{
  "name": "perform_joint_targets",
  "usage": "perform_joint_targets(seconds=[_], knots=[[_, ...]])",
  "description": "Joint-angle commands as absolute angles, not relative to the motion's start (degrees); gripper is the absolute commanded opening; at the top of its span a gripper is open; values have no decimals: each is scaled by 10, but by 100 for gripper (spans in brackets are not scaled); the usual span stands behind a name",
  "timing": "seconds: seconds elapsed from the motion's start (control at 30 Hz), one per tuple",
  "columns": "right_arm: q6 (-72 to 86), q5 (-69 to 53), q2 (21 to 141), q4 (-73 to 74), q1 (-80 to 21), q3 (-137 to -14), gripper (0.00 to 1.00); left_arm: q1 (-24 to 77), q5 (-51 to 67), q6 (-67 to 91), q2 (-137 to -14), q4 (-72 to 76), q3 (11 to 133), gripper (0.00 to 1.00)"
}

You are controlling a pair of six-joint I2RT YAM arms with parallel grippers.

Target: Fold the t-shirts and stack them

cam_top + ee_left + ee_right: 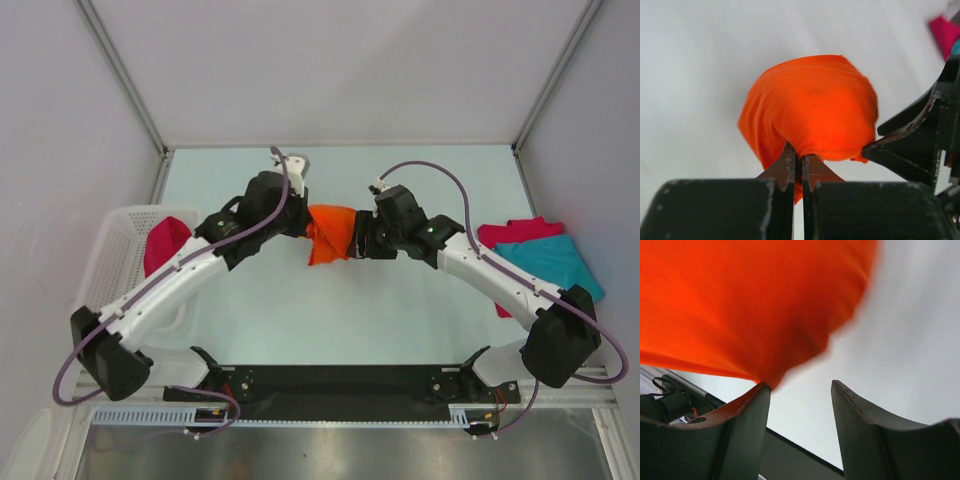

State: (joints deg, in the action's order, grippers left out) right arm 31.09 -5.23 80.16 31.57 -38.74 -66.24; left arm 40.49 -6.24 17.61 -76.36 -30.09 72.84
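The bright orange t-shirt [328,234] hangs bunched in a ball above the table's middle. My left gripper [303,222] is shut on a pinch of its cloth; in the left wrist view the jaws [799,162] are closed with the orange t-shirt [812,107] bulging above them. My right gripper [358,240] is at the shirt's right side and open. In the right wrist view the orange t-shirt [740,305] touches only the left fingertip [762,390], and the gap [800,389] is empty. A teal t-shirt [555,265] lies on a crimson t-shirt [518,232] at the right.
A white mesh basket [112,255] stands at the left edge with a crimson t-shirt [165,243] in it. The right gripper's finger [910,147] shows close beside the cloth in the left wrist view. White walls enclose the table.
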Motion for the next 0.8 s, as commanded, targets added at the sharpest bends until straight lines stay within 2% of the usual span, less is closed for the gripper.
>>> perform_joint_targets(seconds=[0.0,0.13,0.4,0.63,0.77], knots=[[311,-49,811,304,-392,-684,57,385,-189,211,-729,-307,729,0],[313,-44,814,307,-398,-687,57,376,-217,235,-782,-364,728,0],[318,-35,802,312,-401,-677,57,377,-196,267,-818,-362,694,0],[321,-35,806,310,-402,-676,57,377,-190,253,-760,-352,717,0],[322,-35,810,307,-403,-675,57,376,-207,244,-682,-312,704,0]])
